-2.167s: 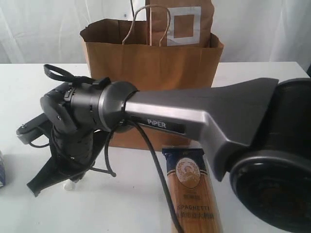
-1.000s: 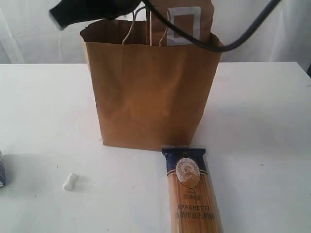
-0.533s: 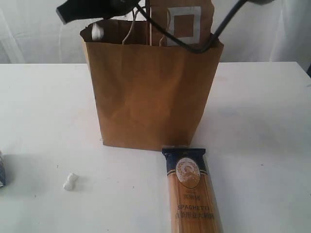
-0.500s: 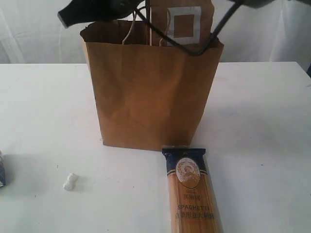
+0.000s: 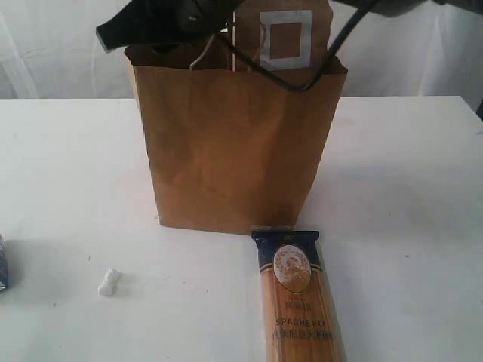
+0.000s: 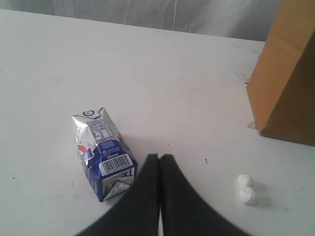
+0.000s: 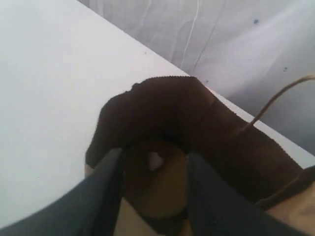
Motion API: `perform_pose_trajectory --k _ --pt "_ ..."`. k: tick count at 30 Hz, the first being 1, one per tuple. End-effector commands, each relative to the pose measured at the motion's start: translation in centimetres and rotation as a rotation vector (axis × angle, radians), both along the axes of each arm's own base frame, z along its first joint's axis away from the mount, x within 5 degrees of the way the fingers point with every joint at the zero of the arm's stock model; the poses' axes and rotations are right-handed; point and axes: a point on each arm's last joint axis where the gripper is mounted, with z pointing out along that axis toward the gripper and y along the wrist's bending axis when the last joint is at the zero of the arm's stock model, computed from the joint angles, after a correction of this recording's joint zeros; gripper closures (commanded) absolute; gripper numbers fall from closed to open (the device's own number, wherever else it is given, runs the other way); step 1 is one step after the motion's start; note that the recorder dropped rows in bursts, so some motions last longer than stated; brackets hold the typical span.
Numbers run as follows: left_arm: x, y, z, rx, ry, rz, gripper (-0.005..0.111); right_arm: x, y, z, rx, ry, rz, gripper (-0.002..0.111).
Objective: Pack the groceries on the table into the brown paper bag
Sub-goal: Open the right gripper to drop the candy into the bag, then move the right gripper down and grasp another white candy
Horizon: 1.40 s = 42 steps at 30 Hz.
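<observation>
White counter (image 5: pixel 407 188) is carrying the lot, and the brown paper bag (image 5: pixel 234 151) is standing upright in the middle of it with its mouth gaping. The right arm's fingers (image 7: pixel 106 191) are hanging over that mouth, spread apart and clamping nothing I can make out. Down inside there's something pale with a white top, too blurry to name.

The spaghetti packet (image 5: pixel 298 302) is lying flat out front, its top end just beside the bag's base. I'm guessing it's going to be awkward: long, slick film, brittle sticks inside. I'd be pinching it across its width near the middle and tipping it in end first.

The brown pouch (image 5: pixel 283 34) with the grey square label is poking up out of the back of the bag.

The small blue-white carton (image 6: pixel 104 155) looks to be lying on its side off to the left, just beside the left arm's fingers (image 6: pixel 147 187), which are pressed together and holding nothing. It's probably light and crushable — gentle squeeze on the flat sides.

A little white scrap (image 5: pixel 110 282) is sitting between carton and bag.
</observation>
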Motion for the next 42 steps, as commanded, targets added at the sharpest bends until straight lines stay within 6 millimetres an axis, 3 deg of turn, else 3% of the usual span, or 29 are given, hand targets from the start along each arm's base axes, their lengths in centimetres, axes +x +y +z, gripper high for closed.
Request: perform_pose_trajectory --k 1,3,5,6,7,8,12,14,19,26,30,32,37,42 --pt "0.0 -0.1 -0.1 -0.012 -0.003 -0.005 0.107 -3.3 -0.4 3.2 0.095 0.012 0.054 0.069" --pt "0.0 -0.1 -0.1 -0.012 -0.003 -0.005 0.107 -5.7 0.0 4.0 0.058 0.027 0.14 0.074" --pt "0.0 -0.1 -0.1 -0.012 -0.003 -0.005 0.107 -7.6 0.5 3.2 -0.061 0.082 0.199 0.09" --pt "0.0 -0.1 -0.1 -0.012 -0.003 -0.005 0.107 -8.8 1.0 1.9 -0.16 0.129 0.235 0.104" --pt "0.0 -0.1 -0.1 -0.012 -0.003 -0.005 0.107 -10.3 1.9 -0.4 -0.246 0.161 0.295 0.108" --pt "0.0 -0.1 -0.1 -0.012 -0.003 -0.005 0.107 -10.8 2.2 -1.3 -0.27 0.176 0.31 0.108" --pt "0.0 -0.1 -0.1 -0.012 -0.003 -0.005 0.107 -12.7 1.8 -8.3 -0.426 0.343 0.332 0.108" --pt "0.0 -0.1 -0.1 -0.012 -0.003 -0.005 0.107 -13.4 1.4 -11.1 -0.412 0.44 0.296 0.108" --pt "0.0 -0.1 -0.1 -0.012 -0.003 -0.005 0.107 -14.4 0.9 -14.1 -0.382 0.538 0.306 0.108" --pt "0.0 -0.1 -0.1 -0.012 -0.003 -0.005 0.107 -14.0 1.3 -13.6 -0.366 0.517 0.306 0.108" --pt "0.0 -0.1 -0.1 -0.012 -0.003 -0.005 0.107 -10.7 1.2 -12.3 -0.463 0.586 0.241 0.108" --pt "0.0 -0.1 -0.1 -0.012 -0.003 -0.005 0.107 -7.7 1.7 -12.6 -0.456 0.631 0.234 0.108" --pt "0.0 -0.1 -0.1 -0.012 -0.003 -0.005 0.107 -5.8 3.9 -13.4 -0.331 0.634 0.263 0.108" --pt "0.0 -0.1 -0.1 -0.012 -0.003 -0.005 0.107 -5.4 4.8 -13.4 -0.267 0.576 0.293 0.089"
